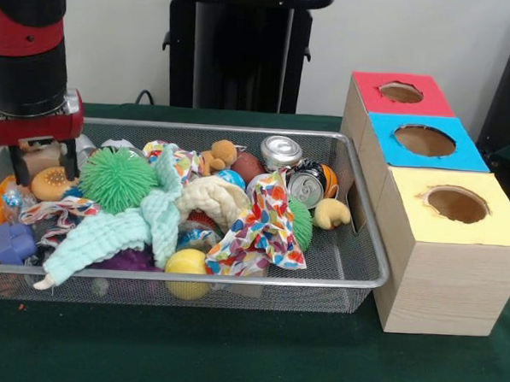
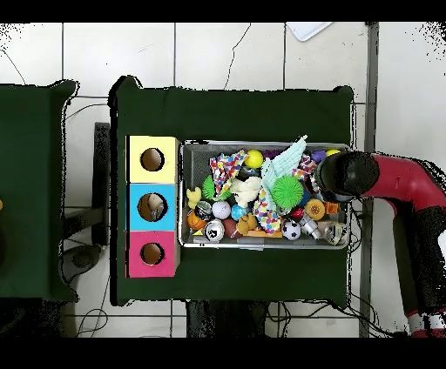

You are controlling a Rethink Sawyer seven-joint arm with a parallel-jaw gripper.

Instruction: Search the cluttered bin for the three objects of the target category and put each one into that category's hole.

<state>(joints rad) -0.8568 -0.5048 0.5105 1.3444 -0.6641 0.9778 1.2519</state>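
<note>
While the red and black gripper hangs at the upper left of the front frame, its two dark fingers reach down into the left end of the wide silver wire-mesh bin. They stand wide apart with a pale object between them, yet they do not actually clamp anything. Just right of the fingers sits a spiky green rubber ball, and below them a small burger-shaped toy. A mint knitted cloth sprawls across the middle of the bin, beside a colourful spotted cloth and two shiny metal drink cans. No clear plastic bottle with a blue-and-white label can be made out among the clutter in either view. The round dark hole with the bright blue surround lies at the right of the front frame, on the middle of three pale wood boxes, well apart from the gripper, across the whole bin. In the overhead view the gripper is at the bin's right end and the blue hole at centre left.
</note>
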